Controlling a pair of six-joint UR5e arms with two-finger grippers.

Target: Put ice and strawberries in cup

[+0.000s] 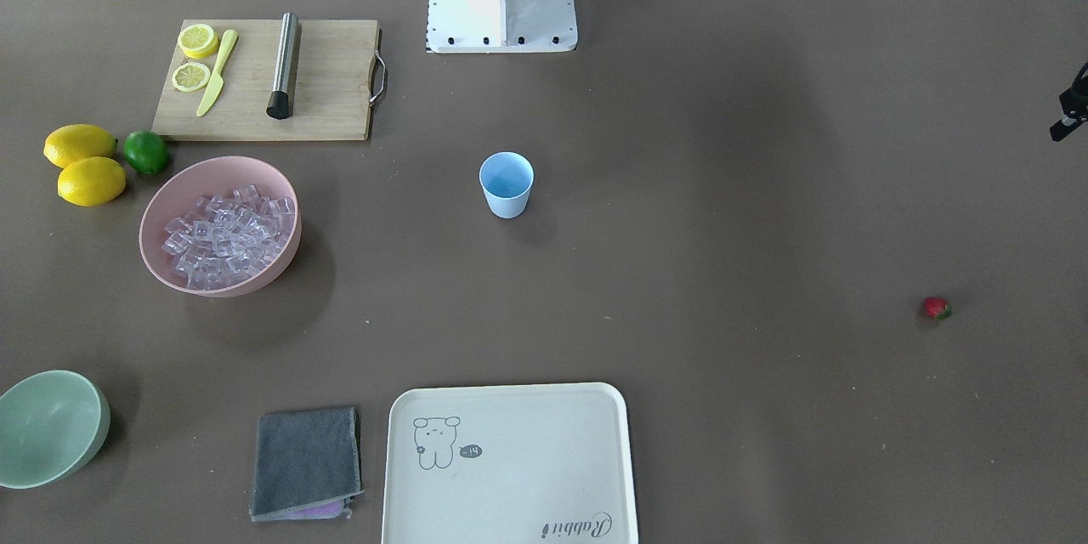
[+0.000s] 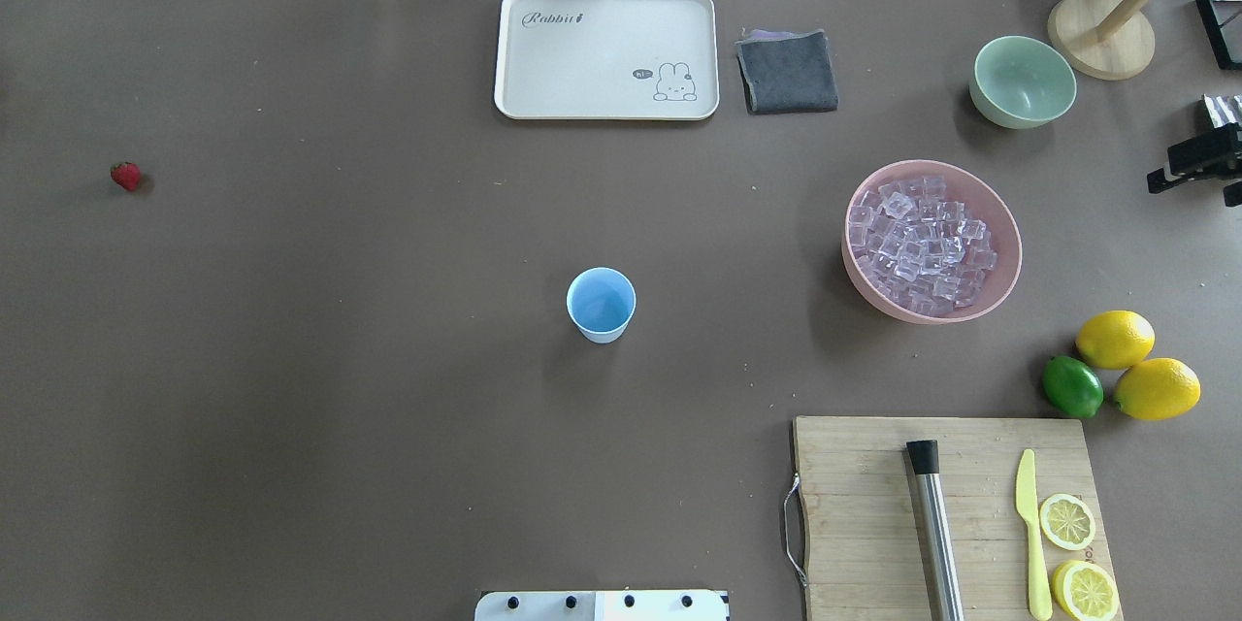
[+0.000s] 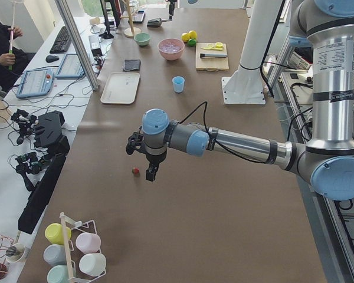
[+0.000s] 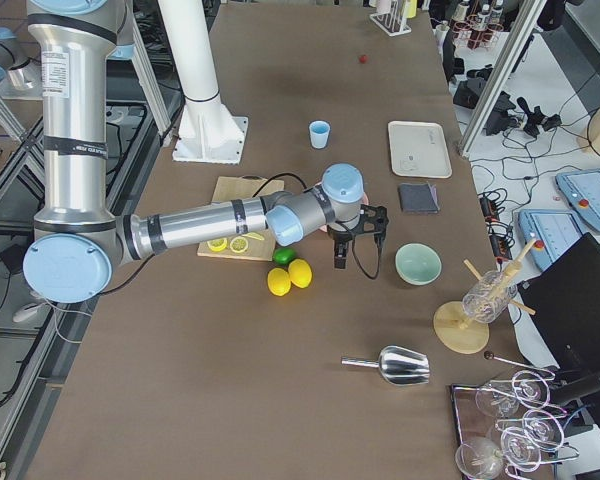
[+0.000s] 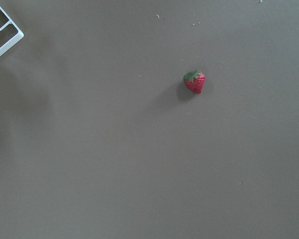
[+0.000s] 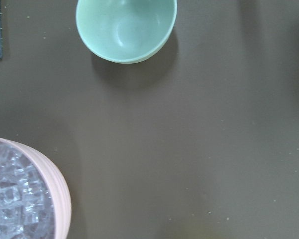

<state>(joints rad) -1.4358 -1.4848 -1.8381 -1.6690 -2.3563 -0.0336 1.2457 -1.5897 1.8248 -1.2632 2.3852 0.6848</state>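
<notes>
Surface: a matt brown table, flecked with pale crumbs.
Room: a lab; along the table's long edge runs a white bench with a keyboard.
Cup: stands upright mid-table, mouth up, its blue inside showing.
Strawberry: lies on its side on the table. In the left wrist view its long axis runs from 11 to 5 o'clock, with the green cap at 11. In the overhead view it is at 10 o'clock of the cup, well apart.
Ice: heaped in the pink bowl, at 2 to 3 o'clock of the cup in the overhead view.
Left gripper: hangs over the table, the strawberry just beside it at 9 o'clock in the left view. Its jaws are spread fully open.
Right gripper: hangs to the right of the pink bowl and the green bowl in the overhead view. Its wrist view has the ice at 8 o'clock and the green bowl at 12. Its jaws are fully open too.
</notes>
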